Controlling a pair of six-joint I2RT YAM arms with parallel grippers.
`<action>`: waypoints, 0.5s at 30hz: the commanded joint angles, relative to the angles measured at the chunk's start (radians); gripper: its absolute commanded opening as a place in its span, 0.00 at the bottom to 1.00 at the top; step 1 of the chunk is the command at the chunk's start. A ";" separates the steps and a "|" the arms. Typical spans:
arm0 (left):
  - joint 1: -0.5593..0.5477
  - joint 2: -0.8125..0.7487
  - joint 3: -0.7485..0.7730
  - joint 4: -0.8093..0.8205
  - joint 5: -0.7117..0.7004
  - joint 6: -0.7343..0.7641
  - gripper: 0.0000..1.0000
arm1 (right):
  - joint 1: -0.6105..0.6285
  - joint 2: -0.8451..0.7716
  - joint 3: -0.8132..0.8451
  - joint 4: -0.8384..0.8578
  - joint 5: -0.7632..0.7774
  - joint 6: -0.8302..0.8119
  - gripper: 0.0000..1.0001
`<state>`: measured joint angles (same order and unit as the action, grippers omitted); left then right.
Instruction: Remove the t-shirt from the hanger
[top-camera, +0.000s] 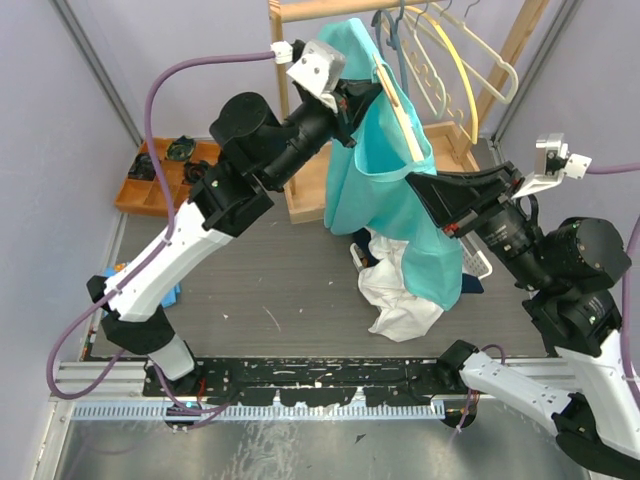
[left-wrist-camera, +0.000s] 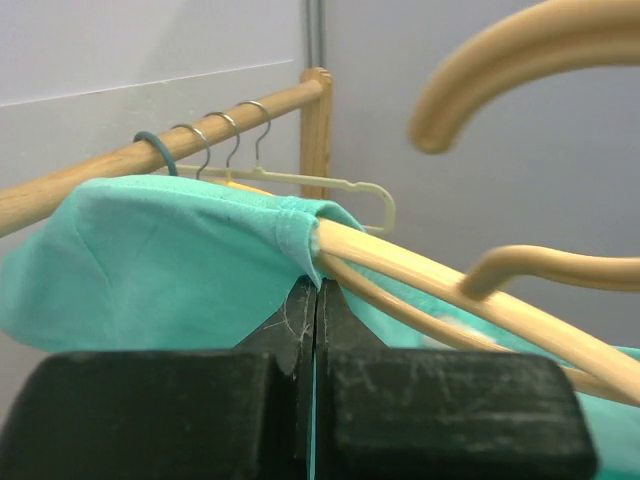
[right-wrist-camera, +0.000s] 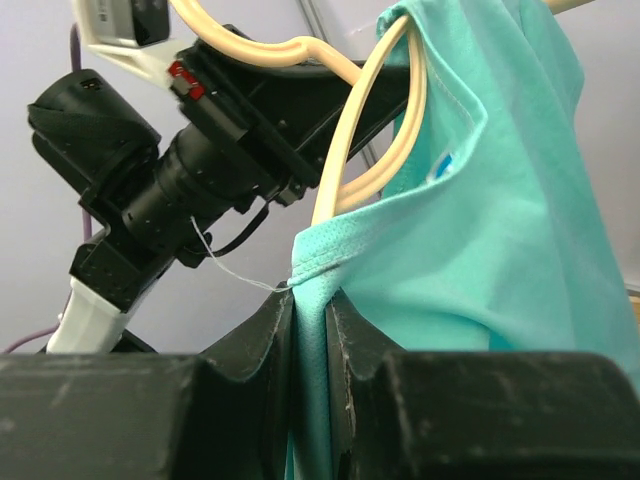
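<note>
A teal t-shirt (top-camera: 385, 170) hangs on a cream hanger (top-camera: 395, 105) below the wooden rail (top-camera: 320, 8). My left gripper (top-camera: 362, 92) is shut on the shirt's collar edge at the hanger's left shoulder; in the left wrist view the fabric (left-wrist-camera: 180, 260) is pinched between the shut tips (left-wrist-camera: 316, 290) beside the hanger arm (left-wrist-camera: 440, 285). My right gripper (top-camera: 415, 183) is shut on the shirt's neckline hem; the right wrist view shows the teal fabric (right-wrist-camera: 480, 230) clamped between the fingers (right-wrist-camera: 312, 305), with the hanger loop (right-wrist-camera: 370, 140) just above.
Several empty cream hangers (top-camera: 470, 60) hang on the rail to the right. A white garment (top-camera: 400, 295) lies heaped on the dark table under the shirt. A wooden tray (top-camera: 160, 180) of small items sits at the back left. The rack's wooden post (top-camera: 515, 50) stands at right.
</note>
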<state>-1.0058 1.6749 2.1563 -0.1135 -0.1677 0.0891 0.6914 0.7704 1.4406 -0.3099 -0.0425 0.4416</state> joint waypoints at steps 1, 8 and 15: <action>-0.015 -0.087 0.006 -0.088 0.127 -0.057 0.00 | -0.001 0.048 0.000 0.167 -0.008 0.062 0.01; -0.043 -0.194 -0.099 -0.135 0.121 -0.074 0.00 | -0.002 0.100 -0.009 0.234 -0.030 0.119 0.01; -0.043 -0.257 -0.163 -0.154 0.037 -0.048 0.73 | -0.002 0.118 -0.042 0.304 -0.047 0.206 0.01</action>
<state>-1.0435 1.4502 2.0285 -0.2600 -0.0902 0.0284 0.6914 0.8955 1.4055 -0.1585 -0.0742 0.5770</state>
